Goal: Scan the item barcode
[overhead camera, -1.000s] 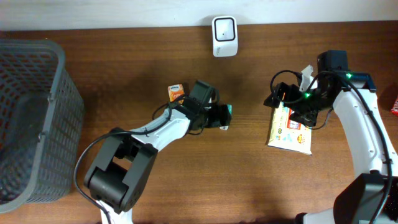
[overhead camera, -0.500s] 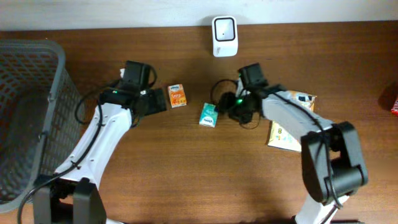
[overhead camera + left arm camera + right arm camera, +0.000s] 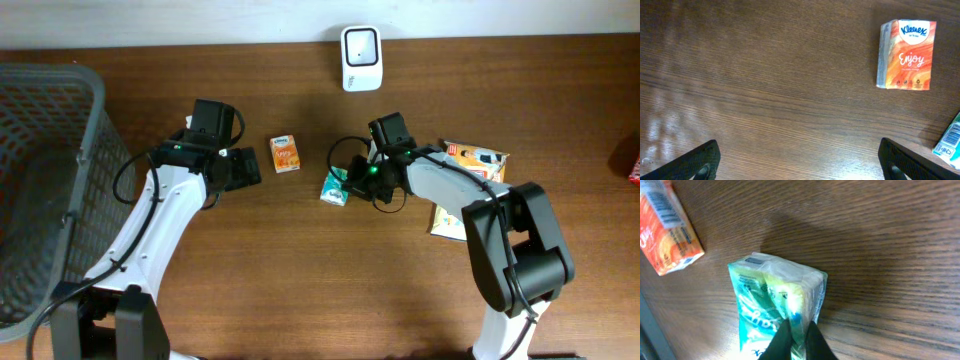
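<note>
1. A grey mesh basket point(image 3: 100, 105) is set at the left end of the brown wooden table point(image 3: 330, 290).
2. An orange Kleenex pack point(image 3: 285, 154) is laid flat on the wood, well apart from the basket.
3. A yellow printed package point(image 3: 478, 158) is laid toward the right, partly hidden.
4. A red thing point(image 3: 634, 170) is cut off at the right edge and cannot be identified.
</note>
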You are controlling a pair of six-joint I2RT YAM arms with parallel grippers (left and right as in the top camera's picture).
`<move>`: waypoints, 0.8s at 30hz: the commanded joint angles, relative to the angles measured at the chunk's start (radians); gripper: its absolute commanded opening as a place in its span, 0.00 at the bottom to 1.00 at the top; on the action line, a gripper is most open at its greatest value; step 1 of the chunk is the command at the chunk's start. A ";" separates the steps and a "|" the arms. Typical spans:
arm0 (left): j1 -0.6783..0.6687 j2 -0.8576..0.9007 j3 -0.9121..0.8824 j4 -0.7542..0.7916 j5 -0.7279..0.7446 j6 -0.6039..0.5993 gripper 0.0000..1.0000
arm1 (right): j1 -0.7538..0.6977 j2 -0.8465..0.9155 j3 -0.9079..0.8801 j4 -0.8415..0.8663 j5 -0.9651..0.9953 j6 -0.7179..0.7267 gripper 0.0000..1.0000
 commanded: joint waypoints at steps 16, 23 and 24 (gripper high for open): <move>0.005 -0.013 0.001 -0.005 -0.004 0.016 0.99 | -0.285 -0.013 0.008 0.354 -1.113 -0.476 0.04; 0.005 -0.013 0.001 -0.005 -0.004 0.016 0.99 | -0.332 -0.013 0.010 1.077 -1.112 0.144 0.04; 0.005 -0.013 0.001 -0.005 -0.004 0.016 0.99 | -0.332 -0.013 0.015 1.205 -1.112 0.258 0.04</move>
